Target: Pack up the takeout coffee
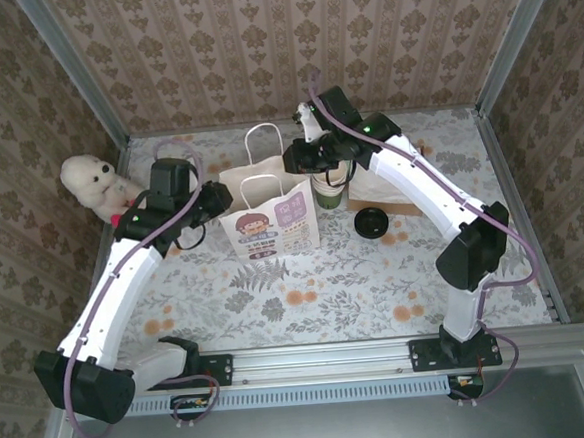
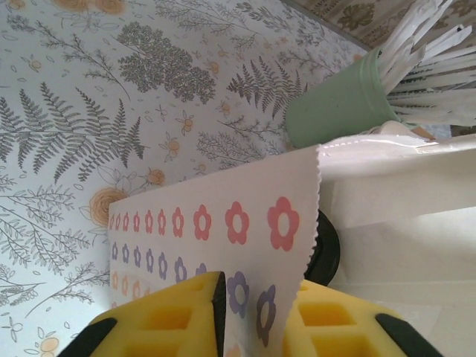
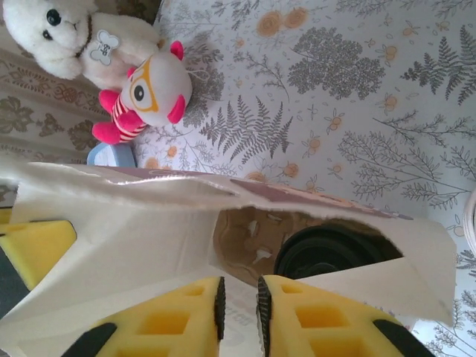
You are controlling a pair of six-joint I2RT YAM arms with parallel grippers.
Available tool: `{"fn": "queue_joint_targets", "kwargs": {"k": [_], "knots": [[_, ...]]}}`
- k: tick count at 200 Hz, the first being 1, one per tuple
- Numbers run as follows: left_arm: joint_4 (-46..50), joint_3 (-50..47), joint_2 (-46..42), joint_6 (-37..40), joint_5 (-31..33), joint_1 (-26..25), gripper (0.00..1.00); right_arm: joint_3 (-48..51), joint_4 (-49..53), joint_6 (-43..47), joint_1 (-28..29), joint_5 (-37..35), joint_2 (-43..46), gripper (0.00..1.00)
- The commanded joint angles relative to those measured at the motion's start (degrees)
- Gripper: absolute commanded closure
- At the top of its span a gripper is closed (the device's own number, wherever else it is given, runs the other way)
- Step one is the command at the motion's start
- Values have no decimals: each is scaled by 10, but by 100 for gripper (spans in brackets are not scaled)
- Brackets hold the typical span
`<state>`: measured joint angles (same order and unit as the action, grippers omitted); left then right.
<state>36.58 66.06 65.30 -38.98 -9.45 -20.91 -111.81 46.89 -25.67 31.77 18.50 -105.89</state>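
Obs: takeout coffee [image 3: 327, 253] sits inside the white paper bag [image 1: 269, 226], mid-table [image 1: 308, 298]. Via R wrist cam we look into the bag mouth & see its black lid face-on; the cup body is hidden by paper. The bag stands upright, so we read the cup's long axis as vertical, lid pointing up toward the opening. On L wrist cam a dark lid rim shows just behind the bag's zigzag-cut edge.

Left gripper [image 2: 254, 312]: pads a narrow gap apart w/ the flower-print bag edge between them, paper not pinched.
Right gripper [image 3: 240, 305]: pads parted by a similar gap, at the bag's R rim; we see nothing clamped.

Just R of bag: 1 mint cup [image 2: 342, 100] w/ white sticks; 1 loose black lid [image 1: 370, 223] flat on table nearby. Far L corner: 1 white plush dog [image 3: 67, 37] & 1 pink-yellow toy [image 3: 149, 93], touching.
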Motion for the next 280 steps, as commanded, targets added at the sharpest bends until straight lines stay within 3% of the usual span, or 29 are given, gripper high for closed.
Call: {"fn": "queue_joint_targets", "kwargs": {"k": [1,33,53,73,102,144,162,186,206,229,257,280], "knots": [[-9,12,10,24,-24,20,73,-2,32,4,-2,-48,20,67],[-15,27,37,54,-63,33,67,10,52,12,-11,-126,56,41],[-27,37,59,70,-81,38,69,44,39,15,-28,-190,82,35],[-35,53,79,91,-86,40,71,72,23,27,-61,-191,94,36],[-28,86,114,126,-88,46,74,64,28,62,-111,-158,71,47],[-19,119,142,143,-106,51,74,31,35,54,-143,-211,29,54],[-5,122,134,141,-104,52,64,35,28,51,-158,-203,25,55],[3,112,98,144,-110,64,52,51,6,54,-185,-133,32,56],[-19,89,57,167,-129,78,39,59,-13,52,-210,-87,33,59],[-56,53,7,176,-102,98,21,60,-40,57,-225,-36,26,62],[-96,21,-31,158,-64,114,5,47,-34,35,-227,-76,10,69],[-106,8,-38,143,-43,124,2,66,-44,-3,-239,-82,4,72]]}}
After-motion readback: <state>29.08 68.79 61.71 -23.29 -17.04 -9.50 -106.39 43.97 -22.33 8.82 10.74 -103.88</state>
